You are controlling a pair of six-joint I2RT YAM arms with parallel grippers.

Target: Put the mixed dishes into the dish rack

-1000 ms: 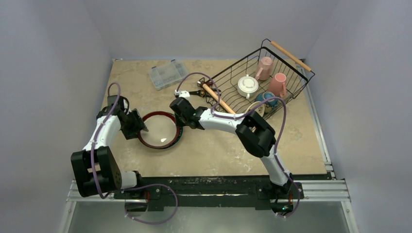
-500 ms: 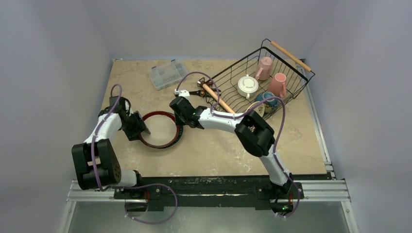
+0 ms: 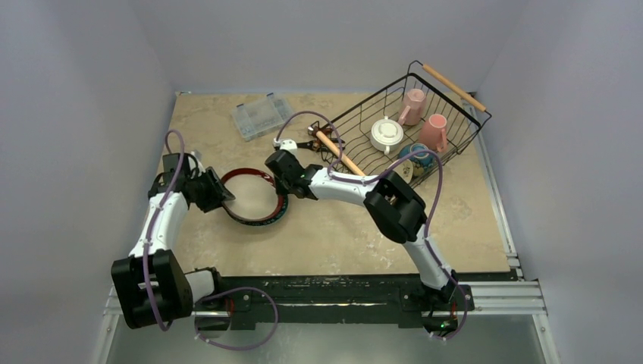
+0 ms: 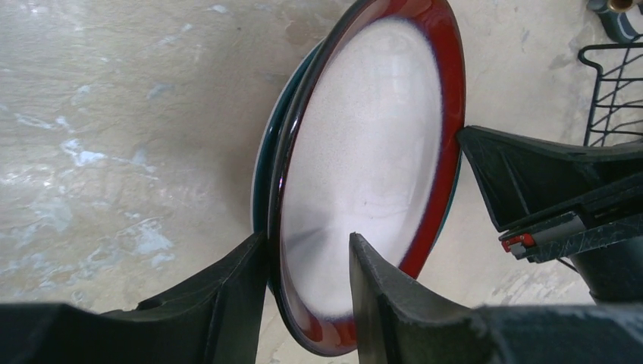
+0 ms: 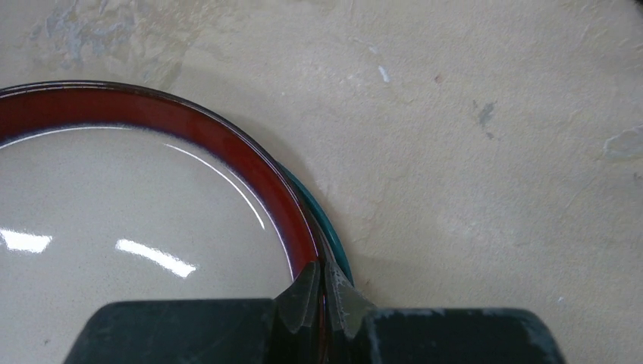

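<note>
The large red-rimmed plate [image 3: 250,199] is tipped up off the table, its teal underside showing. My right gripper [image 3: 282,197] is shut on its right rim; in the right wrist view the fingertips [image 5: 318,273] pinch the red rim of the plate [image 5: 114,212]. My left gripper [image 3: 225,193] straddles the opposite rim. In the left wrist view its jaws [image 4: 307,250] stand open astride the plate [image 4: 364,136], one finger against the underside and a gap at the other. The dish rack [image 3: 474,129] holds two pink mugs [image 3: 413,105] [image 3: 434,130], a white lidded pot [image 3: 387,135] and a blue bowl [image 3: 415,155].
A clear plastic compartment box [image 3: 261,115] lies at the far left of the table. A small hand tool [image 3: 307,142] lies by the rack's near-left corner. Grey walls close in the table on three sides.
The plate has changed its tilt. My left gripper has risen at its left rim and its jaws have narrowed. The right gripper keeps its pinch on the right rim.
</note>
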